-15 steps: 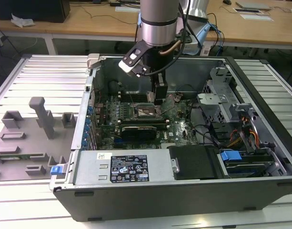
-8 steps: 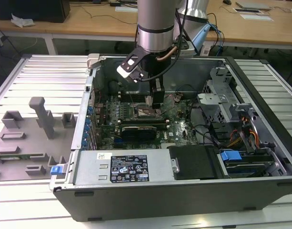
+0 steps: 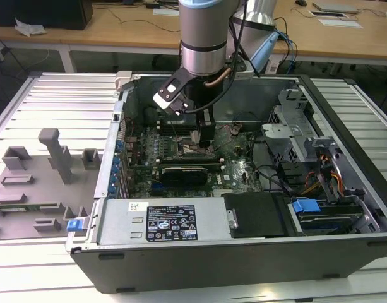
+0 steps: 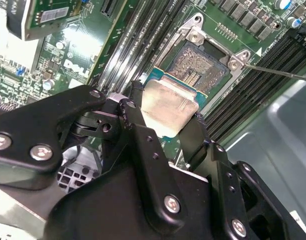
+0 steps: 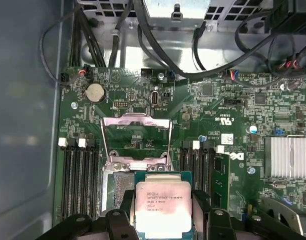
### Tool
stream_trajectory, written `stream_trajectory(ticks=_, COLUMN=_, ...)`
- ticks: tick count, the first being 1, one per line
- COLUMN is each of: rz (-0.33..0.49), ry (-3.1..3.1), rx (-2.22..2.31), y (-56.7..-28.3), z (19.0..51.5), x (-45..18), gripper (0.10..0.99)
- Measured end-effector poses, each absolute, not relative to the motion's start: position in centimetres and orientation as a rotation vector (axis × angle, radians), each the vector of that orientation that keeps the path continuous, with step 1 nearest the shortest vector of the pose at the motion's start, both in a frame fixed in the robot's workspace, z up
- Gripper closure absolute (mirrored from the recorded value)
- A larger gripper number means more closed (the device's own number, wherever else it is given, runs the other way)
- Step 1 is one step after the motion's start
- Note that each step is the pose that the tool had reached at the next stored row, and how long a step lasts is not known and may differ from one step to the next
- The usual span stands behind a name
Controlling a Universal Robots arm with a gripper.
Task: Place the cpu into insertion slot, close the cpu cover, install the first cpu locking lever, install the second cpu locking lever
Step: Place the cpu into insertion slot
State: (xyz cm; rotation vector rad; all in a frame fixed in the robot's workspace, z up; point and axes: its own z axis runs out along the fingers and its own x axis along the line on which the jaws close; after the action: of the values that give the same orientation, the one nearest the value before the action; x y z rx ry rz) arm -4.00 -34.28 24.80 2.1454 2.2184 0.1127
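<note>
Since the cpu [image 5: 163, 210] looks light, stiff and fragile underneath, the gripper [image 5: 163, 197] sensibly clamps its two opposite edges, holding it close above the insertion slot [image 4: 200, 70], near the raised cpu cover [image 5: 137, 142].
</note>
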Motion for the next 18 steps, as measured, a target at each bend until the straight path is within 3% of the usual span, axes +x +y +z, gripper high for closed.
stream_trajectory(ticks=18, rz=0.11, ry=2.151, rx=2.21, y=-32.9, z=22.7, x=-4.8, gripper=0.545)
